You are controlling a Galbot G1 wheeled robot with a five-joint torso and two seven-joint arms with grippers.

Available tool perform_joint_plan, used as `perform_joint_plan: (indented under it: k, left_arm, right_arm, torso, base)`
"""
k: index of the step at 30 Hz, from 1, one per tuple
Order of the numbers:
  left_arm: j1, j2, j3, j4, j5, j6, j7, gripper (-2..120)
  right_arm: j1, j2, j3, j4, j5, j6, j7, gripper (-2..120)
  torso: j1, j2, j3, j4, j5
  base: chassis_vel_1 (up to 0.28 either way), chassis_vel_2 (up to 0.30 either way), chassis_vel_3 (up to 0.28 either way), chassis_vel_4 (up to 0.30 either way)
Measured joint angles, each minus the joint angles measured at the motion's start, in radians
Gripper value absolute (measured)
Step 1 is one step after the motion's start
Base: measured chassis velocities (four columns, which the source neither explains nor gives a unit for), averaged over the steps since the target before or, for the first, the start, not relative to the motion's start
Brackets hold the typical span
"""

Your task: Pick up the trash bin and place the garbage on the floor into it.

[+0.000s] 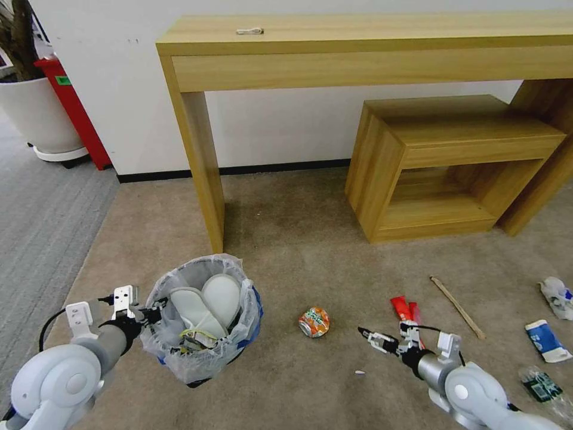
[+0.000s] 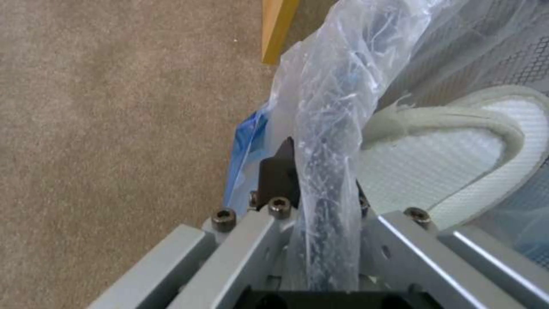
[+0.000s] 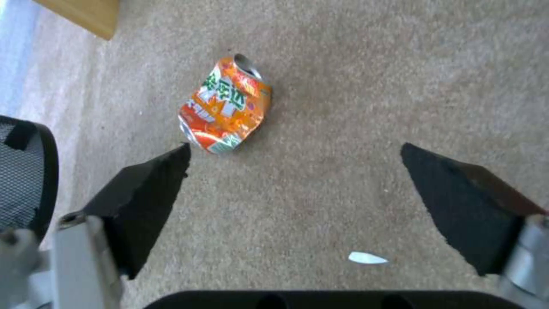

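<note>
The bin [image 1: 203, 322] stands on the beige floor [image 1: 310, 257] near the leg of a long wooden desk [image 1: 370, 48], its crinkly white bag [image 1: 179, 358] folded out over the rim with blue patches at the side. Inside lie two white slippers [image 1: 209, 301], soles up and leaning against each other, with a tangle of small litter below them that is too jumbled to sort out. The left pincer [image 1: 156, 312] is clamped on the bin's near-left rim; the left wrist view shows its fingers [image 2: 280, 171] pinching the bagged edge [image 2: 332, 141], one outside and one inside, with a slipper [image 2: 457, 146] just beyond.

To the bin's right, a crushed orange can [image 1: 314, 322] lies on its side on the carpet. The right pincer [image 1: 365, 334] hangs low just right of the can with its jaws spread wide and nothing between them; in the right wrist view the can [image 3: 224, 110] sits just ahead of one fingertip [image 3: 154, 189], with a white scrap [image 3: 368, 258] on the carpet nearer the wrist.

Further right lie a red wrapper [image 1: 404, 309], a wooden stick [image 1: 457, 307], a crumpled white piece [image 1: 556, 297], a blue-and-white pack [image 1: 547, 340] and a clear bottle [image 1: 546, 388]. A low wooden shelf unit [image 1: 447, 161] stands under the desk.
</note>
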Motion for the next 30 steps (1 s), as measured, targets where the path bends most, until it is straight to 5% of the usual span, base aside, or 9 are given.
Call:
perform_joint_plan:
  k: [30]
  left_arm:
    - [0.022,-0.014,0.001,-0.017,0.014,-0.008,0.006,1]
  right_arm:
    - [0.178,0.185,-0.170,-0.244,0.029,0.091,-0.174,97]
  torso:
    - [0.000,0.000,0.000,0.0002,0.0001]
  base:
    - [0.000,0.000,0.000,0.000]
